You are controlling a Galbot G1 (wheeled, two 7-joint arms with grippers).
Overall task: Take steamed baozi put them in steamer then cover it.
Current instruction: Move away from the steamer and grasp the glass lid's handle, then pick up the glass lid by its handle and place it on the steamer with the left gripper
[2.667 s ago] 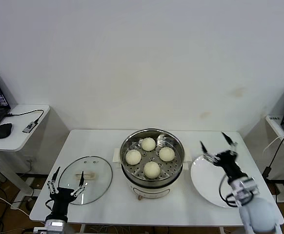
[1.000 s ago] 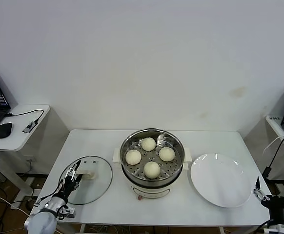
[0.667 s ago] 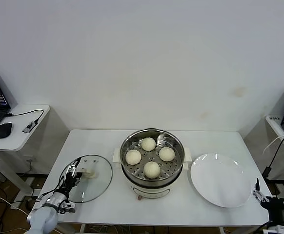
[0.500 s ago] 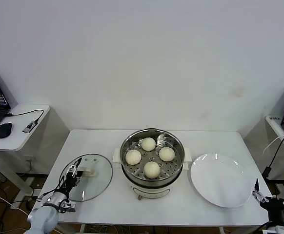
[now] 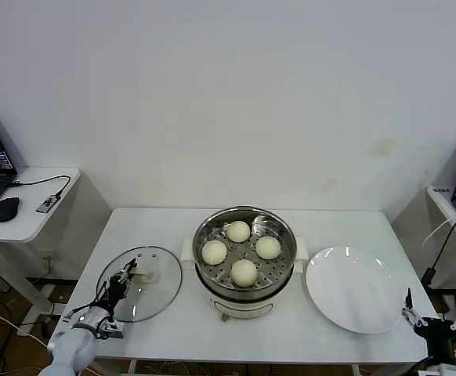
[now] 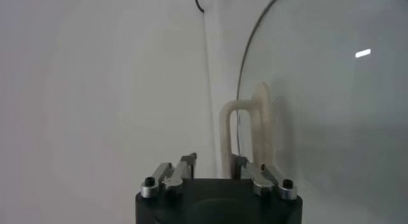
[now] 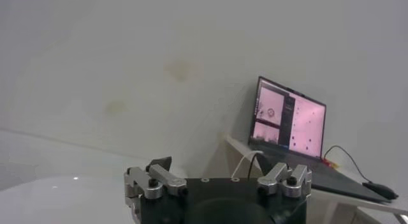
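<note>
The steamer (image 5: 245, 291), a shiny steel pot on a cream base, stands mid-table with four baozi (image 5: 244, 272) on its perforated tray. The round glass lid (image 5: 153, 294) lies on the table to its left. My left gripper (image 5: 123, 283) is at the lid's cream handle (image 5: 144, 274). In the left wrist view the handle's bar (image 6: 225, 139) runs between the fingers (image 6: 189, 168), close against one and with a gap to the other; the lid (image 6: 319, 104) fills the right side. My right gripper (image 5: 432, 323) is open and empty, off the table's front right corner.
An empty white plate (image 5: 352, 288) lies right of the steamer. A side table with a laptop and mouse (image 5: 6, 209) stands at far left. Another laptop (image 7: 288, 119) sits on a side table at far right.
My left gripper has moved forward along the lid to its handle, and the lid has shifted slightly. The right gripper, earlier over the plate, has dropped to the front right corner.
</note>
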